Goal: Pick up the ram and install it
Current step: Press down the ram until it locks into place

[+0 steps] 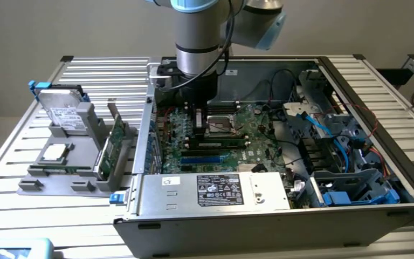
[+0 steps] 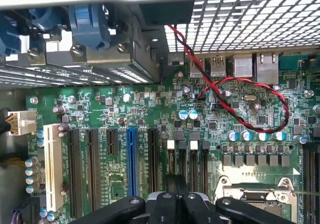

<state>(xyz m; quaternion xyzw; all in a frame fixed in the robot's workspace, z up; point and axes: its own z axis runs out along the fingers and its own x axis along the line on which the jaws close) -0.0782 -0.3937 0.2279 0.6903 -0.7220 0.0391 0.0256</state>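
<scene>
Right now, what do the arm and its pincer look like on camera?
The arm is a silver-grey metal tube with pale blue joint caps and a black cable running down its side. Below the tube sits a black wrist block. In the wrist view the pincer is black, with glossy linkage bars fastened by round silver screws. No markings are readable.
</scene>
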